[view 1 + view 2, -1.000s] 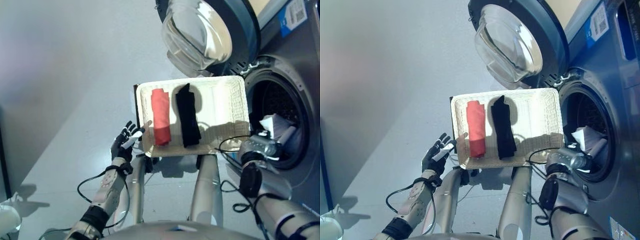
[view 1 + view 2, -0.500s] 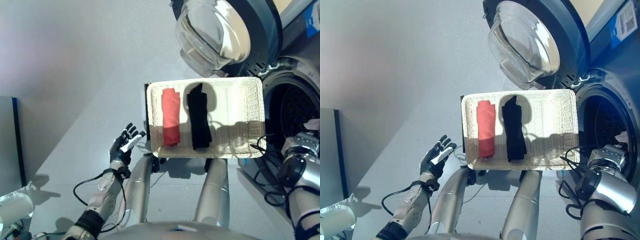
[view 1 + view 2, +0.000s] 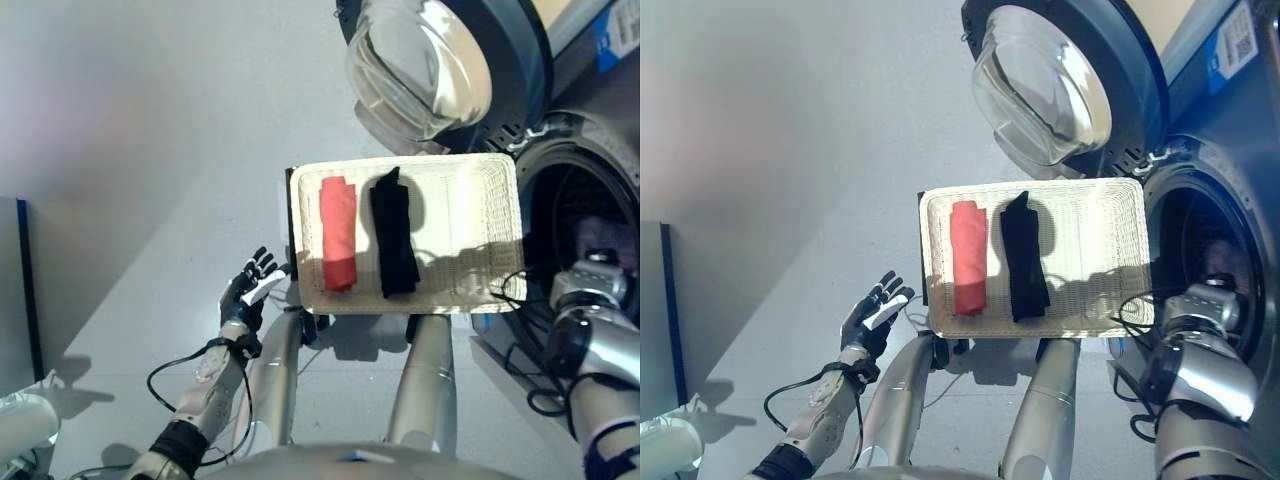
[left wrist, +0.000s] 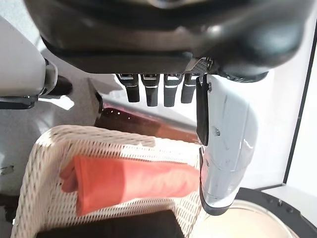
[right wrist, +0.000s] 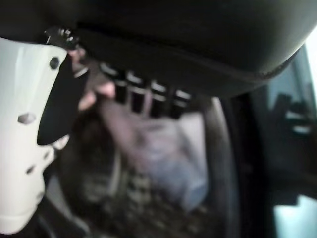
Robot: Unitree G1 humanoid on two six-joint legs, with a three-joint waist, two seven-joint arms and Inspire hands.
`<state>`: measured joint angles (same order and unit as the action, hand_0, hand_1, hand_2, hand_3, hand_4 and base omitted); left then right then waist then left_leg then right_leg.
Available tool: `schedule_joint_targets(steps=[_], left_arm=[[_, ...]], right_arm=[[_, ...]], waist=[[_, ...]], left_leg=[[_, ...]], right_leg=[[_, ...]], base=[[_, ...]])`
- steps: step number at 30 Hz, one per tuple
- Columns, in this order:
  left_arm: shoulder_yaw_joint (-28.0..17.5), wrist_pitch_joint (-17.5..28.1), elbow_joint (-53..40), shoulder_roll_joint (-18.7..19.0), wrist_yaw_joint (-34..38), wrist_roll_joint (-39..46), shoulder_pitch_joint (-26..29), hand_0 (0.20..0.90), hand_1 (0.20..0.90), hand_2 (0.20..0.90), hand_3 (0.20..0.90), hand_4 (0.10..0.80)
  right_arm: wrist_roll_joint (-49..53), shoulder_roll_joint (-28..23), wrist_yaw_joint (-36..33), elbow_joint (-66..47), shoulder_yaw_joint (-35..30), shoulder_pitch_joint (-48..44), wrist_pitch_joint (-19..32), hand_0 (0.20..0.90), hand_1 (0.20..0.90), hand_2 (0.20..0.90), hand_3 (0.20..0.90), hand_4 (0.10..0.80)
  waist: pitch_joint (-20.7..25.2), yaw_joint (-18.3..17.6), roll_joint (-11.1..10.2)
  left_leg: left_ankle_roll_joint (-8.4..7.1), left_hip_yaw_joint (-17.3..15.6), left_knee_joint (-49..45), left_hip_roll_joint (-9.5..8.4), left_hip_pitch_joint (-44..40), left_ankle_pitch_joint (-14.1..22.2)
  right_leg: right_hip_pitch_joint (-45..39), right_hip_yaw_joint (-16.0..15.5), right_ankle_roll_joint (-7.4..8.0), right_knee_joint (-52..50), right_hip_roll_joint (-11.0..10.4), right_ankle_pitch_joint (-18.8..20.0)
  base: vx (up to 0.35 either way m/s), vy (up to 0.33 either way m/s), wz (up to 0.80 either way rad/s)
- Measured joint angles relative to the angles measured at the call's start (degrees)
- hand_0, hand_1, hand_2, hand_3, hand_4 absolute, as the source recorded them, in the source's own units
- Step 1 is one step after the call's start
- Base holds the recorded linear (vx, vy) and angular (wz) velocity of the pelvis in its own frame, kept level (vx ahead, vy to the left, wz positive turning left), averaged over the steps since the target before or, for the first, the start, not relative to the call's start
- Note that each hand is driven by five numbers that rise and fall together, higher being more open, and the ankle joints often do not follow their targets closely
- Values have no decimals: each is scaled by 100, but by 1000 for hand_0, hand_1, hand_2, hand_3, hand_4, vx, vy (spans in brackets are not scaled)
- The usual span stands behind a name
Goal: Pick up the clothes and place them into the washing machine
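Observation:
A shallow white wicker basket (image 3: 470,215) rests on a dark brown box (image 4: 143,116) beside the washing machine. In it lie a rolled red cloth (image 3: 338,233) and a folded black cloth (image 3: 394,245), side by side. My left hand (image 3: 252,290) is open and empty, low and to the left of the basket; the red cloth (image 4: 133,181) shows past its fingers. My right arm reaches into the machine's drum (image 3: 575,200). My right hand (image 5: 198,29) has straight fingers, and a pale cloth (image 5: 168,148) lies in the drum just past them.
The machine's round glass door (image 3: 425,65) stands open above the basket's far side. A dark panel (image 3: 10,290) stands at the left edge, with a white object (image 3: 20,425) on the floor near it. Grey floor spreads to the left.
My right hand has carried the white cloth from the drum's mouth deeper inside, where it now lies. The camera has shifted. The left hand and the basket have hardly moved.

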<state>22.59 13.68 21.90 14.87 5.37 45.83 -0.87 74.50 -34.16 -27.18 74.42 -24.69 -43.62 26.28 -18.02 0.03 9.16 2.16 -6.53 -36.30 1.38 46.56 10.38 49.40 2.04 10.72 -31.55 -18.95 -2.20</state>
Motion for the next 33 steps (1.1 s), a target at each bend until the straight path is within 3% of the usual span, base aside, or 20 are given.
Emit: schedule_joint_targets(steps=[5, 8, 14, 17, 27, 33], left_arm=[[-168, 4, 11, -90, 1, 9, -52, 900, 900, 900, 900, 800], [-258, 18, 17, -147, 11, -10, -61, 900, 900, 900, 900, 800], [-669, 37, 107, -225, 101, -73, -95, 900, 900, 900, 900, 800], [-823, 68, 112, -282, 136, -230, -99, 900, 900, 900, 900, 800], [-826, 61, 111, -254, 161, -318, -130, 900, 900, 900, 900, 800], [-823, 59, 88, -243, 218, -396, -143, 900, 900, 900, 900, 800]], right_arm=[[-737, 1360, 312, -1031, 1081, 605, -15, 900, 900, 900, 900, 800], [-1744, 1833, 218, -1728, 1759, 1210, 83, 900, 900, 900, 900, 800], [-3600, 2014, 233, -2149, 3152, 1481, -586, 900, 900, 900, 900, 800], [-4435, 2122, 217, -2090, 3515, 1273, -950, 900, 900, 900, 900, 800], [-5802, 2204, -13, -807, 3657, 691, -1648, 900, 900, 900, 900, 800], [-6445, 2298, -405, -265, 3710, 577, -2015, 900, 900, 900, 900, 800]], waist=[[45, -77, -221], [43, -94, -352], [70, -202, -476], [73, -35, -478], [77, 314, -489], [75, 388, -491]], left_leg=[[-48, 57, -80, 91, 46, 16], [-55, 69, -95, 102, 50, 15], [-62, 108, -145, 138, -4, 53], [-75, 125, -123, 141, -14, 33], [-113, 383, -29, 75, -18, -95], [-118, 404, -57, 73, 0, -106]], right_leg=[[-1, -60, -8, -25, 80, -3], [-9, -76, -20, -26, 90, -8], [-121, -135, -35, -16, 108, -13], [-128, -147, -40, -38, 106, -15], [-298, -460, -106, -115, 29, -116], [-297, -454, -110, -132, 20, -123]], base=[[-11, -4, -2], [33, -3, 0], [-26, -8, 0], [-5, -3, 2], [10, 2, 15], [14, 4, 0]])
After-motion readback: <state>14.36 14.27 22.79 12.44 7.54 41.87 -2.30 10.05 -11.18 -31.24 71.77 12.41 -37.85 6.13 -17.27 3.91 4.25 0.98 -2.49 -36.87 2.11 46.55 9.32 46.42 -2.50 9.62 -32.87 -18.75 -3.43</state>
